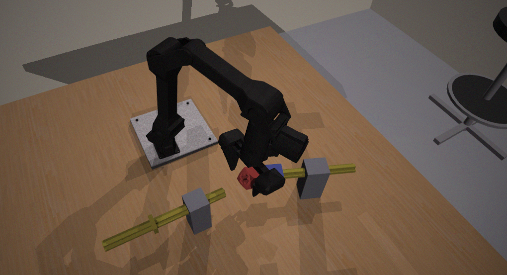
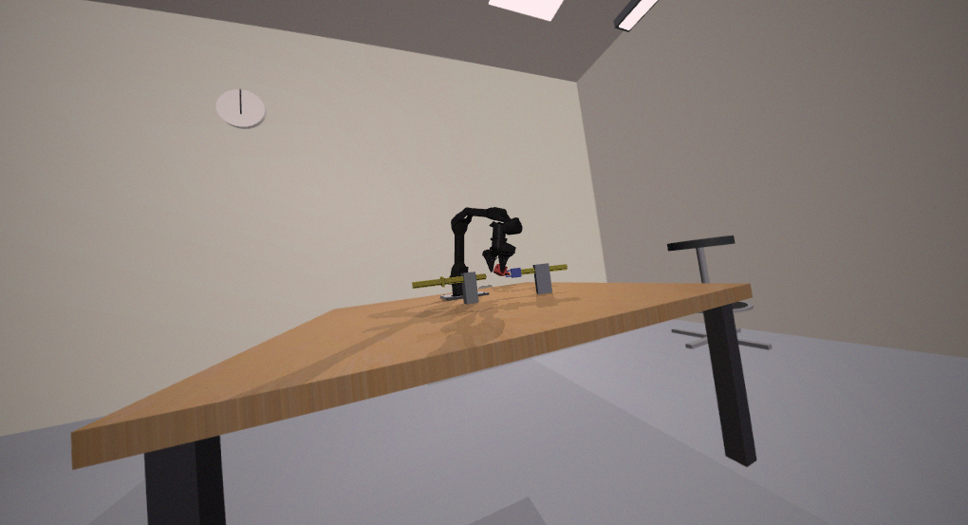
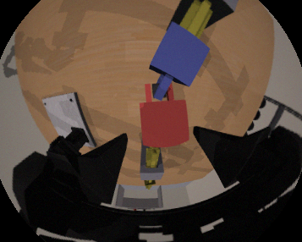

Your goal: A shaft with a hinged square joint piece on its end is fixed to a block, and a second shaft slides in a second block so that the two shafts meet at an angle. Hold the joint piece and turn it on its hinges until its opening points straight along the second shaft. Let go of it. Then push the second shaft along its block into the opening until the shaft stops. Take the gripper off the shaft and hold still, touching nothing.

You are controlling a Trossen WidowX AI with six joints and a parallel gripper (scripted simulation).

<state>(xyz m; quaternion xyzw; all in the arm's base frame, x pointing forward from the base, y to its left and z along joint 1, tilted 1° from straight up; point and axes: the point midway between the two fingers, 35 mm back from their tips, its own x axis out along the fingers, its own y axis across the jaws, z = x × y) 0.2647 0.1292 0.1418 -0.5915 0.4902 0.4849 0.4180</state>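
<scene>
The red square joint piece (image 1: 246, 177) (image 2: 499, 270) (image 3: 164, 123) hangs on its hinges from the blue part (image 1: 275, 167) (image 2: 515, 272) (image 3: 180, 52) on the end of the fixed yellow shaft (image 1: 342, 168) (image 2: 558, 267) (image 3: 196, 18). Its cross-shaped opening faces left in the top view; exact alignment I cannot tell. My gripper (image 1: 243, 181) (image 2: 497, 270) (image 3: 161, 133) is open, its fingers on either side of the joint piece with gaps in the wrist view. The second yellow shaft (image 1: 170, 216) (image 2: 426, 283) (image 3: 152, 156) lies in its block, its near end apart from the joint piece.
One grey block (image 1: 313, 181) (image 2: 543, 278) bears the fixed shaft. The other grey block (image 1: 200, 213) (image 2: 470, 288) (image 3: 151, 173) bears the second shaft, whose yellow collar (image 1: 153, 224) is outside the block. The arm's base plate (image 1: 196, 131) (image 3: 62, 116) is behind them.
</scene>
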